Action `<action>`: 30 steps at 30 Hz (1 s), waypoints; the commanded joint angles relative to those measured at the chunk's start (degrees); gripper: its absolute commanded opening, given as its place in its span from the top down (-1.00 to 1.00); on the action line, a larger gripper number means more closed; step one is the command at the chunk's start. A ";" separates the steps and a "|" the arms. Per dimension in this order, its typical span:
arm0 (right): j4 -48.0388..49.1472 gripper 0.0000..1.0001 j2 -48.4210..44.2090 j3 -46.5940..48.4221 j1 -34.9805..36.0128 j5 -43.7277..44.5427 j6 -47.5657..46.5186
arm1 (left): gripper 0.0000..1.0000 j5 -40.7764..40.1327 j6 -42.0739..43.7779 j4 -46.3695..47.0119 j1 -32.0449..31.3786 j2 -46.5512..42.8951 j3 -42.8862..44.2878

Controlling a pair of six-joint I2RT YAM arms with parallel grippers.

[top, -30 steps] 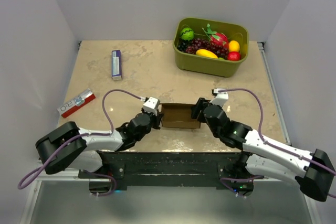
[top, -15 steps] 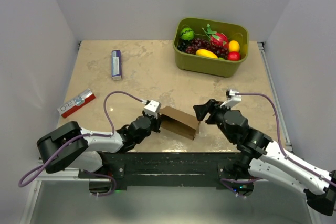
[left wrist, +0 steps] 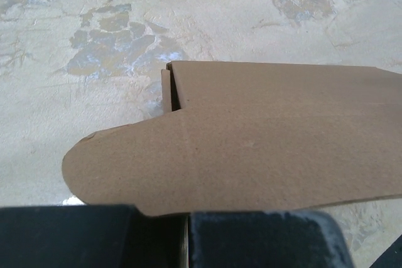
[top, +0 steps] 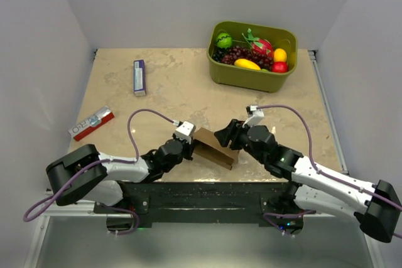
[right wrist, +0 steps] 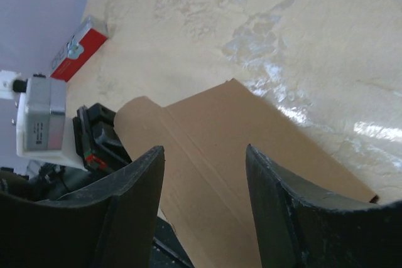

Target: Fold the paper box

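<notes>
Top external view, items listed by position from the grippers.

1. Paper box (top: pixel 213 147): plain brown unprinted cardboard, partly folded carton with a rounded flap. It lies tilted between the two grippers, its right end toward the right gripper.
2. Left gripper (top: pixel 190 149): clamped tight on the paper box's left flap. The left wrist view shows the black fingers (left wrist: pixel 264 240) pinched together on the flap's edge.
3. Right gripper (top: pixel 221 137): jaws parted and holding nothing. In the right wrist view it hovers over the broad brown panel (right wrist: pixel 220 149).
4. Beige marbled table (top: pixel 176 92): beneath both grippers.
5. Slim purple-and-white box (top: pixel 139 77): well beyond the left gripper.
6. Small red-and-white printed box (top: pixel 92 122): far left of the left gripper.
7. Olive-green plastic bin (top: pixel 248 80) holding toy fruit: well beyond the right gripper.
</notes>
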 commanded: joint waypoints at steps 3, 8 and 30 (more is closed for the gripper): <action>7.08 -0.12 2.78 -5.39 0.66 -6.13 5.08 | 0.94 2.29 0.82 -4.16 -0.49 -0.45 1.87; 9.63 -0.12 4.10 -9.44 0.84 -5.70 6.39 | 0.80 2.64 2.66 -4.33 -0.49 -1.16 2.13; 10.60 -0.11 8.05 -12.17 0.84 -0.42 6.66 | -0.56 5.72 4.43 -12.68 -0.49 -13.98 -0.15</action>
